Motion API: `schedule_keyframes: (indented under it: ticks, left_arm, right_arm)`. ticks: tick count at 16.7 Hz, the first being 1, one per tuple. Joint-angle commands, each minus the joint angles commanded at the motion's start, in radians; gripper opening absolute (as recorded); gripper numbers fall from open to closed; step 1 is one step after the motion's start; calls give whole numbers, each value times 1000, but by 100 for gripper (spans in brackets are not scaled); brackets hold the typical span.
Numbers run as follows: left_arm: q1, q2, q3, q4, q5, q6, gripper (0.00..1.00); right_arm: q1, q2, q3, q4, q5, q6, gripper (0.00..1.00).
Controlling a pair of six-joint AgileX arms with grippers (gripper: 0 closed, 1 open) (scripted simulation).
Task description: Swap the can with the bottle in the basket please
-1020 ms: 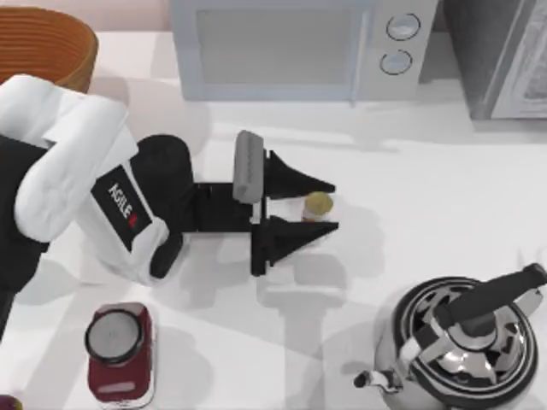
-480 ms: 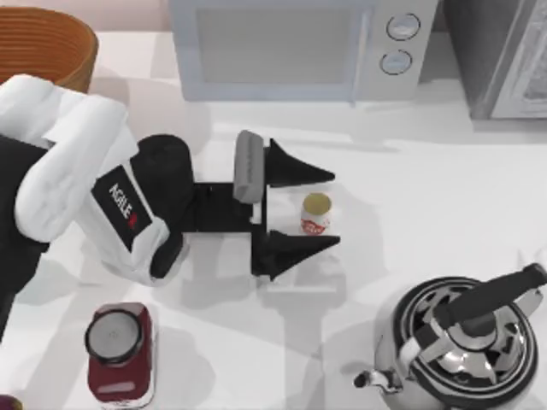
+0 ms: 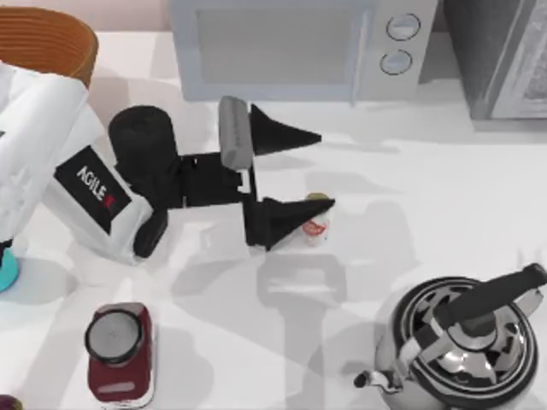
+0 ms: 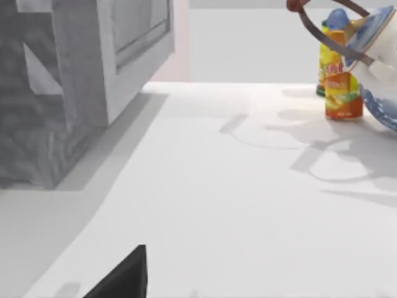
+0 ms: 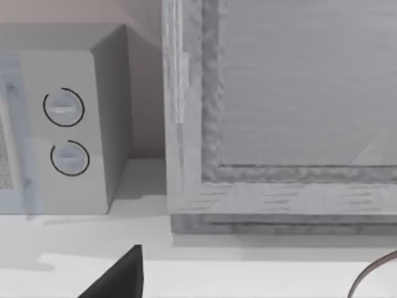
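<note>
The can point(image 3: 317, 227), tiny and white with a red mark and a gold top, stands on the table in the middle of the top view. My left gripper point(image 3: 326, 169) is open wide above it. Its near finger point(image 3: 286, 219) overlaps the can's left side from above, and its far finger point(image 3: 282, 135) points to the right. The orange-brown wicker basket point(image 3: 47, 43) sits at the far left corner. A dark red jar point(image 3: 120, 348) with a grey top stands at the front left. One black finger point(image 5: 121, 276) of my right gripper shows in the right wrist view, set far to one side.
A microwave point(image 3: 299, 47) lines the back edge, with a grey cabinet point(image 3: 504, 55) to its right. A chrome kettle point(image 3: 461, 342) stands at the front right. A teal object point(image 3: 5, 273) peeks in at the left edge. Orange drink containers point(image 4: 343, 93) stand far off in the left wrist view.
My left gripper opened off the can, then rose and pulled back toward the left and rear. The can stays standing on the table. The teal object came into sight.
</note>
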Motion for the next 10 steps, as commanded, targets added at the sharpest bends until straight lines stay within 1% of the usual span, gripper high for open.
schedule_keyframes:
  ticks: [2, 5, 10]
  left_arm:
    - [23, -134, -54, -68, -63, 1, 100]
    - [63, -400, -161, -204, -181, -1, 100]
    - [142, -946, -392, -491, -425, -9, 100]
  right_arm:
    - [0, 0, 0, 0, 0, 0, 100]
    - [0, 0, 0, 0, 0, 0, 100]
    - [0, 0, 0, 0, 0, 0, 100]
